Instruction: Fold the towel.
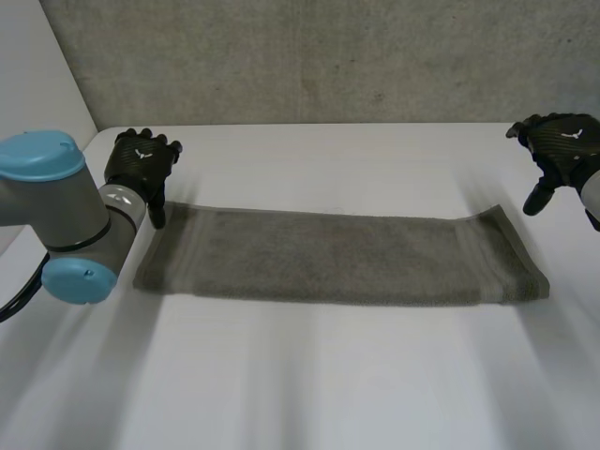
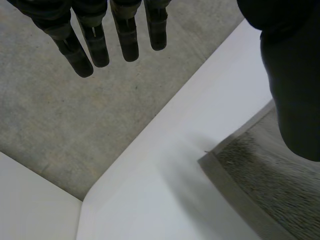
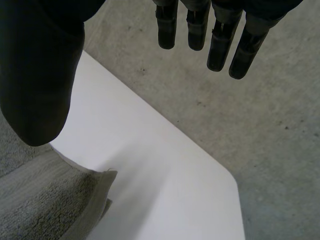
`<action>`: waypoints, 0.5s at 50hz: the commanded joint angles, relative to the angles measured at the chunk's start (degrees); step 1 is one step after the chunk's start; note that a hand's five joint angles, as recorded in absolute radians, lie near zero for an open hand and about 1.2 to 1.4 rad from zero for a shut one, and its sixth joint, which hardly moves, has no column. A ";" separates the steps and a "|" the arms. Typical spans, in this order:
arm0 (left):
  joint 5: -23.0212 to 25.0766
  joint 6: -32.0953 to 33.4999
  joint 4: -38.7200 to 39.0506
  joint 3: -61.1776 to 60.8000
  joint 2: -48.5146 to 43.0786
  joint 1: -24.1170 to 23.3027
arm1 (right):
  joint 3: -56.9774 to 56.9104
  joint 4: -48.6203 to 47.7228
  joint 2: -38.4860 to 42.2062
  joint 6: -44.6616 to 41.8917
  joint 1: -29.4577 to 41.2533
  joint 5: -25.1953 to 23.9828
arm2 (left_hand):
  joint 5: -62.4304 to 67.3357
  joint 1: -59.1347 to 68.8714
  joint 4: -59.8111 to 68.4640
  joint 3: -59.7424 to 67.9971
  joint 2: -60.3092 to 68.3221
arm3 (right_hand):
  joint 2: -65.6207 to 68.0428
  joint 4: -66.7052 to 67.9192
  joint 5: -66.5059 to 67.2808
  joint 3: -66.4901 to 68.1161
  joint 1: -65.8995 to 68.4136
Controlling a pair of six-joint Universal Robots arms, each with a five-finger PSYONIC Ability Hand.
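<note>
A grey towel (image 1: 337,256) lies on the white table (image 1: 309,375) as a long folded strip, running left to right. My left hand (image 1: 141,164) hovers open just past the towel's far left corner, holding nothing. In the left wrist view its fingers (image 2: 100,40) are straight and that towel corner (image 2: 250,175) lies below the thumb. My right hand (image 1: 555,150) is open, up and off the towel's far right corner. In the right wrist view its fingers (image 3: 220,35) hang straight, and the slightly lifted towel corner (image 3: 65,200) lies below the thumb.
A concrete wall (image 1: 319,56) stands behind the table's far edge. The table's rounded far corners are near both hands. The left arm's grey and blue elbow (image 1: 56,216) sits over the table's left side.
</note>
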 commanded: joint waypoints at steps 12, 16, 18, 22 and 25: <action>11.03 -10.50 0.03 -17.87 6.92 -0.50 | 20.61 4.88 -7.00 -8.09 -3.08 -5.75 | -10.99 -3.16 -2.98 -2.15 -2.64 | 6.89 6.71 8.04 7.00 7.94; 11.39 -13.32 0.03 -18.58 7.45 0.02 | 22.02 4.62 -6.21 -9.76 -4.14 -7.07 | -10.99 -3.16 -2.98 -2.15 -2.64 | 8.39 8.21 9.54 8.51 9.44; 11.39 -14.30 0.12 -18.76 7.63 0.20 | 22.38 4.09 -5.33 -10.12 -4.49 -7.43 | -10.99 -3.16 -2.98 -2.15 -2.64 | 9.58 9.40 10.73 9.70 10.64; 11.48 -14.91 0.12 -18.67 7.71 0.46 | 22.47 1.72 -1.47 -10.47 -5.02 -7.43 | -10.99 -3.16 -2.98 -2.15 -2.64 | 13.10 12.92 14.25 13.22 14.15; 11.39 -15.00 0.12 -18.76 7.89 0.64 | 22.12 0.40 -0.23 -10.65 -5.11 -7.34 | -10.99 -3.16 -2.98 -2.15 -2.64 | 14.96 14.78 16.11 15.08 16.02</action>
